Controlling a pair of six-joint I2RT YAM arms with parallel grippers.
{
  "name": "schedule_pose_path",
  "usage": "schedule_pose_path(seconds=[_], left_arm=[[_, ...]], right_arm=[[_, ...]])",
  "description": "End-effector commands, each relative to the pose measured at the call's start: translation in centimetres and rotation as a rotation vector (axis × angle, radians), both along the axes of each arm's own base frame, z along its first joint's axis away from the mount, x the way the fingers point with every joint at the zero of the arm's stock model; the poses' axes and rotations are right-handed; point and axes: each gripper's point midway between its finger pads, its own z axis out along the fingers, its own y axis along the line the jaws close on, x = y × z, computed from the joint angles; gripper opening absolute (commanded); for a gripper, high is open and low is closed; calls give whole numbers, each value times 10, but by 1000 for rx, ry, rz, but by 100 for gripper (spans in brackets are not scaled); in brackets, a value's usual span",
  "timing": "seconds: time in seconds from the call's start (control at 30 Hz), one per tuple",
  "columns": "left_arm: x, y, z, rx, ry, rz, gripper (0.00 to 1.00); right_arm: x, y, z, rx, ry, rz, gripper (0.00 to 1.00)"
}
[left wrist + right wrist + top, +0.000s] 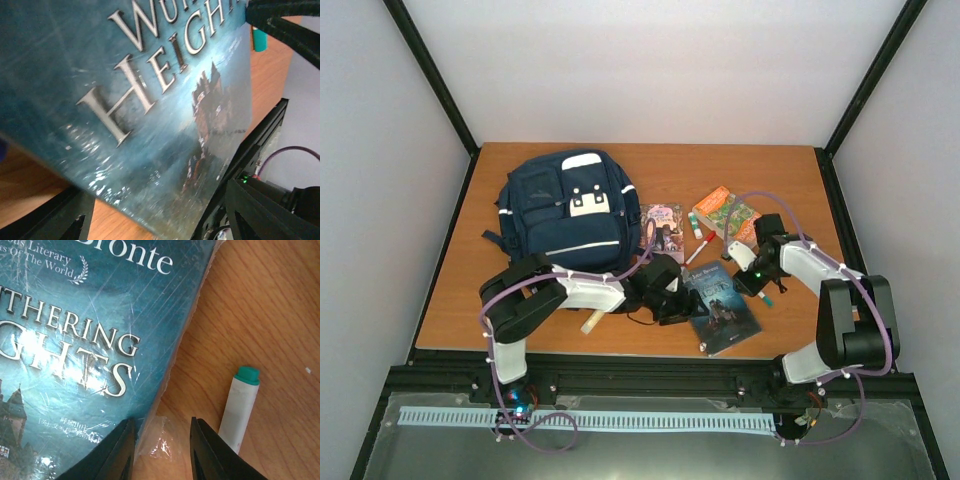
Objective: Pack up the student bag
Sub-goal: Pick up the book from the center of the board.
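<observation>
Right now the bag [563,205] lies on its back at the far left of the table [790,180], its front with the pale patches facing up, and neither gripper touches it. Nearer the arms, a teal book [722,308] lies right of centre, with a gripper at each side of it. The left gripper [670,297] sits at the book's left edge. Its jaws stand wide, and in the left wrist view the cover fills the space between them, though I cannot tell whether they touch it. The right gripper [752,278] is at the book's right edge. Its jaws are only partly open: one finger [120,452] hangs over the cover and the other finger [212,455] over bare wood, with the book's edge in the gap and nothing gripped. A green-capped marker [240,405] lies just beside that outer finger. Beyond the teal book lie a purple book [662,228], a red-capped marker [698,246] and an orange-and-green book [725,213].
</observation>
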Motion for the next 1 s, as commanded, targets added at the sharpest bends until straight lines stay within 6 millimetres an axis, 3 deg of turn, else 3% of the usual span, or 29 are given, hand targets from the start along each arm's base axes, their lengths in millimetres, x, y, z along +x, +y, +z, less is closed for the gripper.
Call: schedule_pose_path(seconds=[0.0, 0.13, 0.27, 0.43, 0.6, 0.73, 0.97], left_arm=[[6, -8, -13, -17, 49, 49, 75], [21, -23, 3, -85, -30, 63, 77], [33, -33, 38, -169, -141, 94, 78], [34, -30, 90, -168, -340, 111, 76], [36, -23, 121, -228, -414, 146, 73], [36, -28, 119, -249, -389, 150, 70], [37, -24, 93, -176, -286, 206, 64]], right_arm=[[-28, 1, -31, 9, 93, 47, 31], [-34, 4, -37, 25, 120, 55, 29], [-38, 5, -43, 30, 145, 58, 28], [-38, 5, -42, 34, 139, 59, 28], [-38, 5, -40, 34, 131, 61, 29], [-37, 6, -40, 40, 135, 55, 29], [-37, 6, -38, 38, 133, 49, 29]])
